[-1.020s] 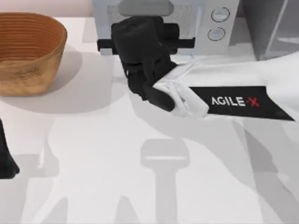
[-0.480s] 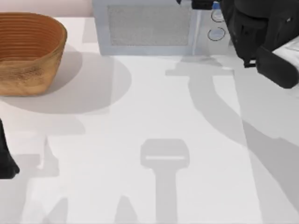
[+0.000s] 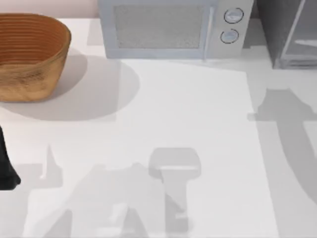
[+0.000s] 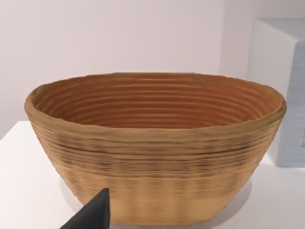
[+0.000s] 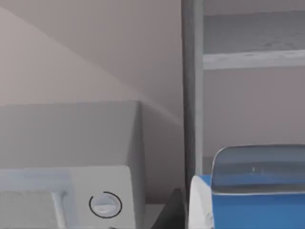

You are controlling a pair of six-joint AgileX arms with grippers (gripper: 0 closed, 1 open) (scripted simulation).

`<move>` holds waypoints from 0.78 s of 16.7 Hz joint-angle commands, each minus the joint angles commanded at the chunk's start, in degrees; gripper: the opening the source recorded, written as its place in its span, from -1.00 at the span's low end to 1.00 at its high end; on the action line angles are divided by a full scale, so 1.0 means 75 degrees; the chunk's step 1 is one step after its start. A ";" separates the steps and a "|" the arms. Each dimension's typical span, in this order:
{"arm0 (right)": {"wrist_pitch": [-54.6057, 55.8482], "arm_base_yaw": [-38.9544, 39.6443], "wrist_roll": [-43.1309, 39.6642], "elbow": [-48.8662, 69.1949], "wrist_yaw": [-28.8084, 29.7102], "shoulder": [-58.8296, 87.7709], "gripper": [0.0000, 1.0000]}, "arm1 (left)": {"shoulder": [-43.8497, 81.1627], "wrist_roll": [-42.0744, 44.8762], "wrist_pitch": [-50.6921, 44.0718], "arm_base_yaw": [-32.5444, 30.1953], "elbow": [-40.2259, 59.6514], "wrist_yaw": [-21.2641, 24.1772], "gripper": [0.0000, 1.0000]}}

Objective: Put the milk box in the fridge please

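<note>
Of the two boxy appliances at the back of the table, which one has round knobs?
The light-grey microwave, left of the dark-grey fridge: two round knobs beside its door. The fridge has open shelves instead.

Wicker basket (image 3: 30,54) far-left; microwave (image 3: 171,29) far-centre, on table (image 3: 163,124).

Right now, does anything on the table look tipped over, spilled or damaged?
Nothing stands out. The basket sits upright at the table's left, the microwave stands square at the back, and the milk box appears close before the right wrist camera.

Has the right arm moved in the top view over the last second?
Yes. It swept right from over the microwave toward the fridge and out of frame.
</note>
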 joint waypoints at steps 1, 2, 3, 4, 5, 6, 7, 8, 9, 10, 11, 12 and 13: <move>-0.0152 -0.0275 -0.0070 -0.0531 -0.0268 -0.0745 -1.00 | 0.0000 0.0000 0.0000 0.0000 0.0000 0.0000 1.00; -0.0305 -0.0545 -0.0137 -0.1052 -0.0530 -0.1474 -1.00 | 0.0000 0.0000 0.0000 0.0000 0.0000 0.0000 1.00; -0.0457 -0.0804 -0.0198 -0.1558 -0.0781 -0.2177 -1.00 | 0.0000 0.0000 0.0000 0.0000 0.0000 0.0000 1.00; -0.0607 -0.1052 -0.0255 -0.2043 -0.1020 -0.2848 -1.00 | 0.0000 0.0000 0.0000 0.0000 0.0000 0.0000 1.00; -0.0752 -0.1286 -0.0308 -0.2503 -0.1244 -0.3482 -1.00 | 0.0000 0.0000 0.0000 0.0000 0.0000 0.0000 1.00; -0.0892 -0.1504 -0.0356 -0.2933 -0.1451 -0.4073 -1.00 | 0.0000 0.0000 0.0000 0.0000 0.0000 0.0000 1.00; -0.1024 -0.1705 -0.0399 -0.3331 -0.1640 -0.4616 -1.00 | 0.0000 0.0000 0.0000 0.0000 0.0000 0.0000 1.00; -0.1147 -0.1886 -0.0438 -0.3691 -0.1809 -0.5105 -1.00 | 0.0000 0.0000 0.0000 0.0000 0.0000 0.0000 1.00; -0.1258 -0.2045 -0.0471 -0.4010 -0.1957 -0.5534 -1.00 | 0.0000 0.0000 0.0000 0.0000 0.0000 0.0000 1.00; -0.1355 -0.2180 -0.0499 -0.4281 -0.2081 -0.5895 -1.00 | 0.0000 0.0000 0.0000 0.0000 0.0000 0.0000 1.00; -0.1432 -0.2285 -0.0520 -0.4493 -0.2176 -0.6173 -1.00 | 0.0000 0.0000 0.0000 0.0000 0.0000 0.0000 1.00; -0.1489 -0.2362 -0.0536 -0.4647 -0.2244 -0.6372 -1.00 | 0.0000 0.0000 0.0000 0.0000 0.0000 0.0000 1.00; -0.1525 -0.2408 -0.0546 -0.4741 -0.2285 -0.6492 -1.00 | 0.0000 0.0000 0.0000 0.0000 0.0000 0.0000 1.00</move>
